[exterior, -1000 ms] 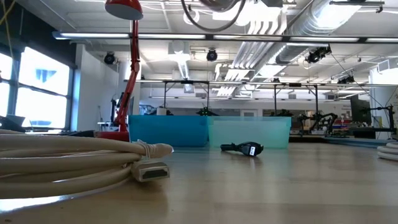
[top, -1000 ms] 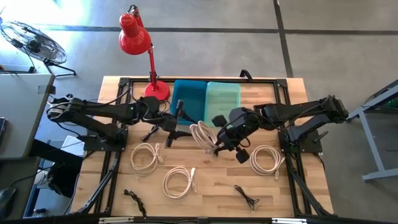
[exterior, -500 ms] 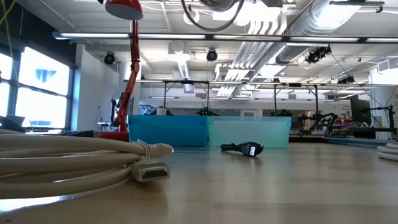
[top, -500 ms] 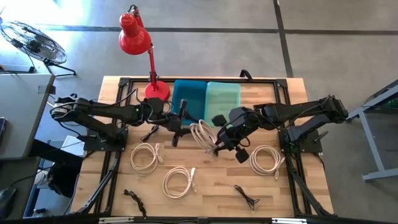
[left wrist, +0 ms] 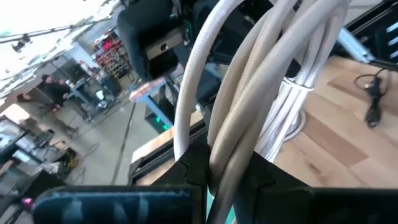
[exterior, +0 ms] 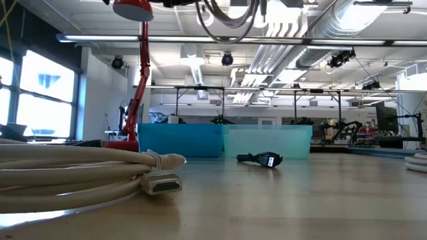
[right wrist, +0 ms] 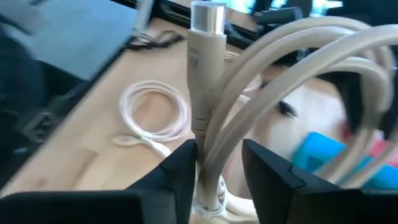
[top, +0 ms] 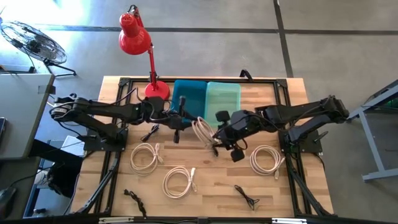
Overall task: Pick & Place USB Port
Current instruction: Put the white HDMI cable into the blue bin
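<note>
Nearest the front edge of the bench lie two small black cable bundles, then three white coils still on the wood: one toward the left, one at the middle, one toward the right.

Above mid-bench, the held USB cable coil hangs lifted between both arms, clear of the wood. The right gripper is opening to let go of its strands just below the plug, which stands up along the fingers in the right wrist view. The left gripper has closed on the coil's other side; the loops run up through its fingers in the left wrist view.

A second ago the left gripper stood short of the coil; it has since swung in and the coil has shifted toward the back.

Just behind sit the blue bin and the teal bin (side by side at the back edge), with the red lamp at the back left. The coil's long axis runs front to back, so the bins lie straight beyond it, the blue one nearer the left arm.
</note>
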`<state>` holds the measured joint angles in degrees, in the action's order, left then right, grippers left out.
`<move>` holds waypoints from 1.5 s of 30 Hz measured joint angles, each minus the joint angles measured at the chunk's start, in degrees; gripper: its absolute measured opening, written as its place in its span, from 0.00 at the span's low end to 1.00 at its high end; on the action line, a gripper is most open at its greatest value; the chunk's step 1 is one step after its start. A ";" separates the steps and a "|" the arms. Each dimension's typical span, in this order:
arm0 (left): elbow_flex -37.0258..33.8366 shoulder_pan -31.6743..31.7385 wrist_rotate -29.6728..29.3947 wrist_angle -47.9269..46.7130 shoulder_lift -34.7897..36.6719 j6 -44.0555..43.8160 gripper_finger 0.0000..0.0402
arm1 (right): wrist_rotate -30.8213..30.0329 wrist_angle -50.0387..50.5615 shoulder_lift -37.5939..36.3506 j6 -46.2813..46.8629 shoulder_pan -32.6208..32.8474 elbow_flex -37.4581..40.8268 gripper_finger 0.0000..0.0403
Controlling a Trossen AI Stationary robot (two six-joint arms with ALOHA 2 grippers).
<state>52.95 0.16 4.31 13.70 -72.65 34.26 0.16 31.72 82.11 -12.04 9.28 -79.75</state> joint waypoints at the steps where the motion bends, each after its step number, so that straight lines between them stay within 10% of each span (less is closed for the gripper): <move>1: 0.00 0.01 -0.98 -0.96 0.40 0.00 0.08 | -2.01 0.16 -0.18 0.00 0.00 0.00 0.33; 17: -0.03 1.30 -33.16 -19.74 6.96 4.79 0.08 | -43.60 8.67 -4.68 7.70 1.56 -0.07 0.45; 34: -0.02 26.37 -15.46 -24.41 4.65 -1.41 0.08 | -46.35 14.38 -4.68 13.54 1.55 -0.07 0.45; 45: 0.00 29.45 -14.46 -17.98 -7.90 0.25 0.08 | -46.31 14.38 -4.66 13.58 1.57 -0.07 0.45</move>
<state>52.95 29.61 -10.15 -4.28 -80.55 34.51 -46.15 46.11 77.45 1.54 10.85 -79.81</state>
